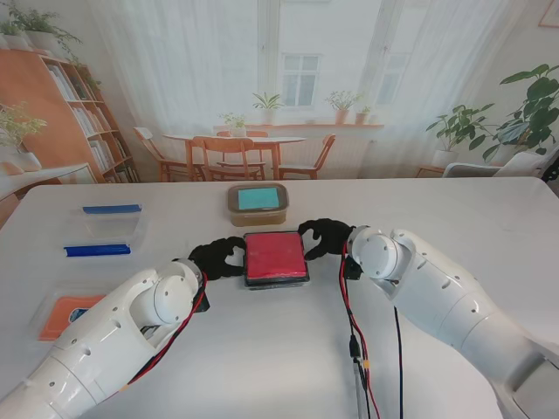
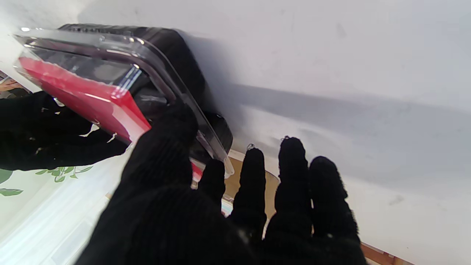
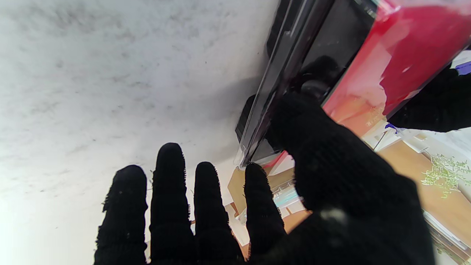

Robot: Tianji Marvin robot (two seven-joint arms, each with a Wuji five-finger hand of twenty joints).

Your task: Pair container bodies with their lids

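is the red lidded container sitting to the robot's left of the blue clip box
No, the red-lidded container sits between both hands at the centre, while the blue-clip box lies further left.

White table [image 1: 288, 349]; beyond it a bookshelf [image 1: 74, 113], wooden chairs [image 1: 223, 157] and potted plants [image 1: 524, 113].

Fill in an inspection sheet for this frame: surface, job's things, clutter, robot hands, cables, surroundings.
Surface: white table, bare in front.
Job's things: black box with red lid at centre; tan box with teal lid farther from me; clear box with blue clips on the left; orange-lidded box at left edge.
Clutter: nothing seen.
Robot hands: left robot hand and right robot hand flank the red lid, thumbs on its clear rim; firm grip cannot be told.
Cables: red and black wires along the right arm.
Surroundings: dining table, chairs, bookshelf, plants, curtained window.
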